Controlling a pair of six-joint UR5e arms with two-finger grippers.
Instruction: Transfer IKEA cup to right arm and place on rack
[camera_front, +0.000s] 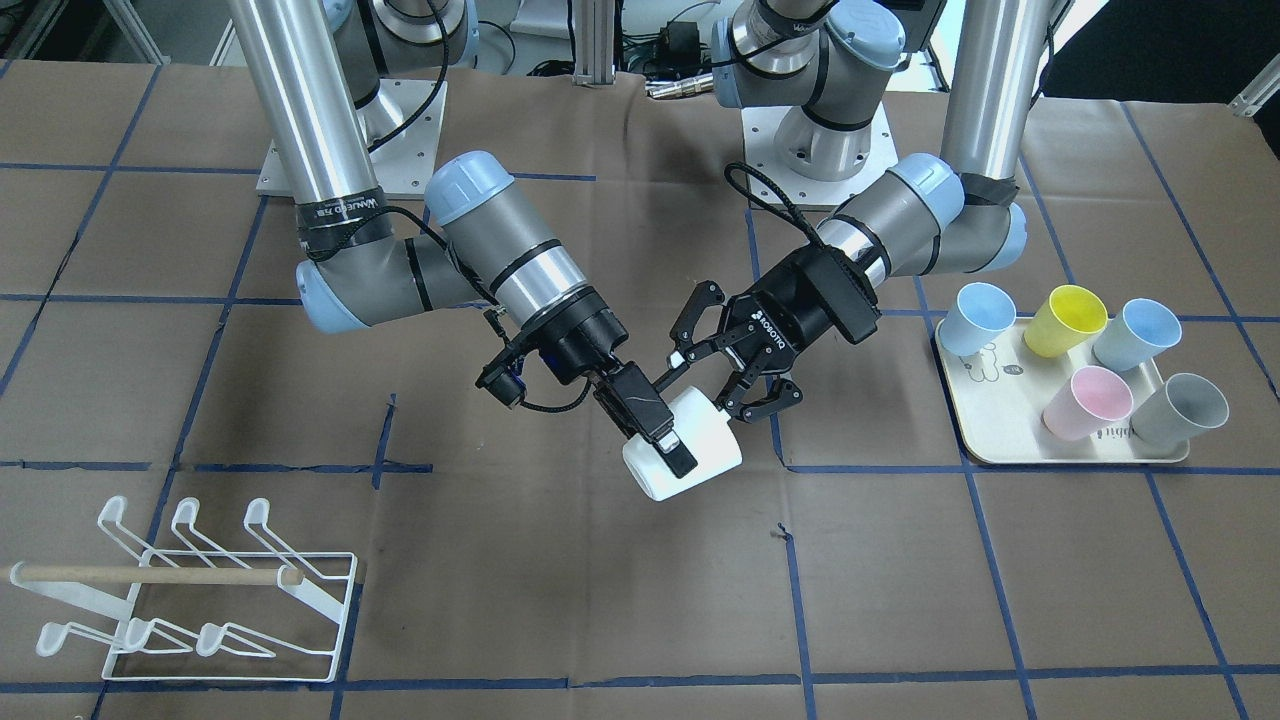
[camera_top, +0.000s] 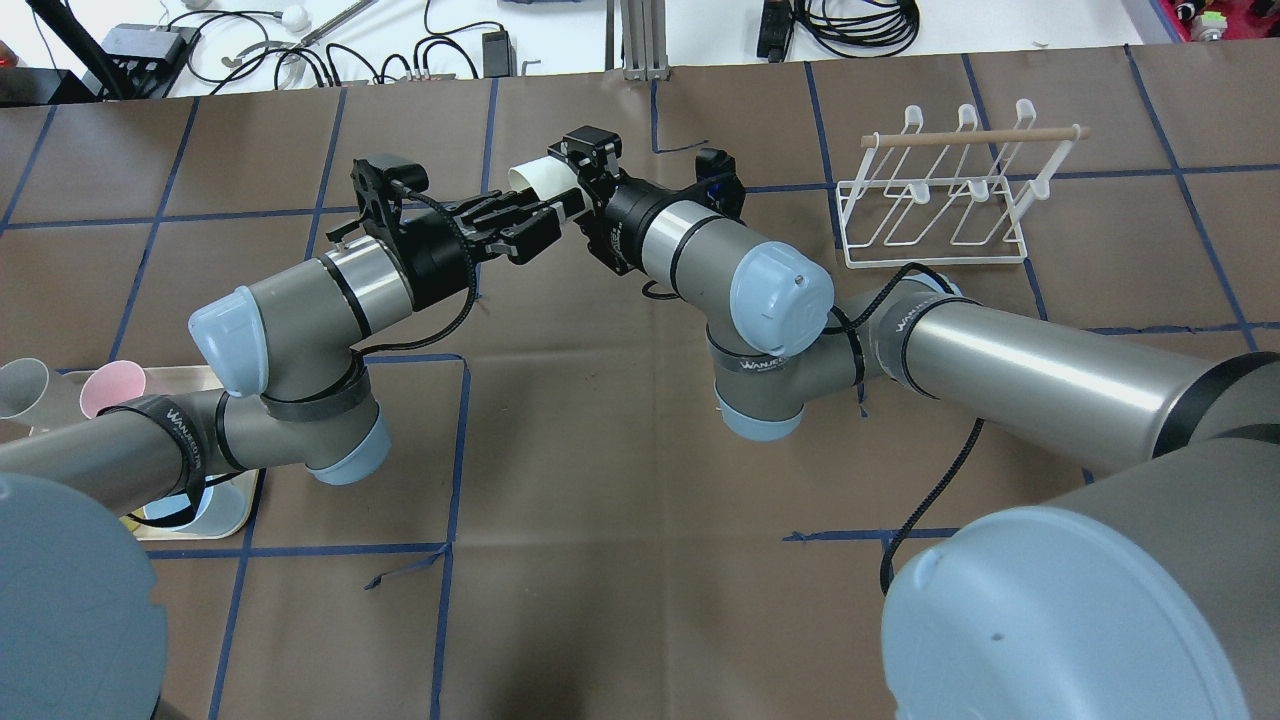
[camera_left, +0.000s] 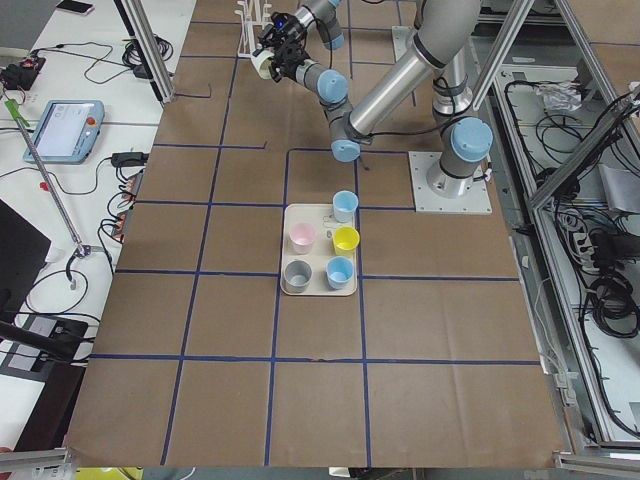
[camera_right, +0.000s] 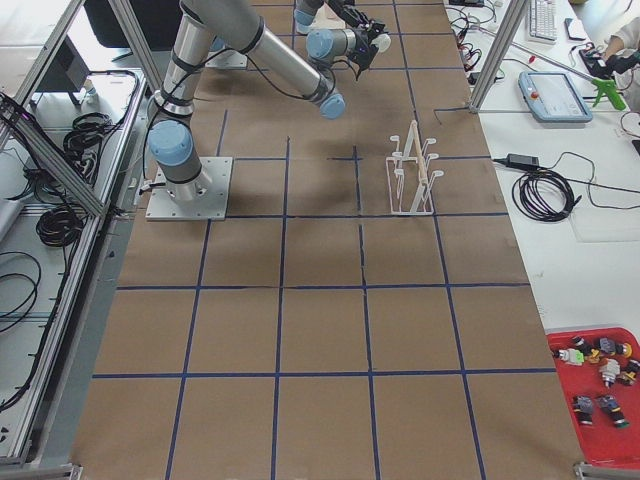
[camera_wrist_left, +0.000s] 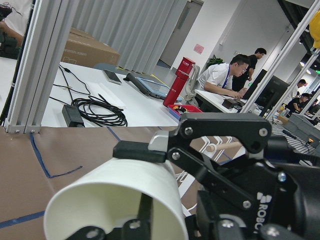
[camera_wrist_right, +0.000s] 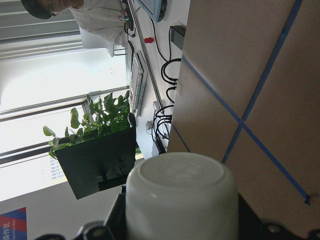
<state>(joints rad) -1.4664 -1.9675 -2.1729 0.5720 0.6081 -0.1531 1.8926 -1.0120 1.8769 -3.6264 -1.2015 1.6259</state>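
The white IKEA cup (camera_front: 700, 455) hangs on its side above the table's middle, its mouth toward my left gripper. My right gripper (camera_front: 665, 440) is shut across the cup's body, one finger with a white pad lying over its wall. My left gripper (camera_front: 715, 385) stands at the cup's mouth with its jaws spread apart, one finger inside the rim and one outside. The cup's mouth shows in the left wrist view (camera_wrist_left: 115, 200), and its base shows in the right wrist view (camera_wrist_right: 180, 200). The white wire rack (camera_front: 200, 590) with a wooden dowel stands on the table far to my right, with nothing hung on it.
A cream tray (camera_front: 985, 440) on my left side holds several coloured cups: two blue, a yellow, a pink and a grey. Both arms' elbows hang low over the table. The rack also shows in the overhead view (camera_top: 935, 200).
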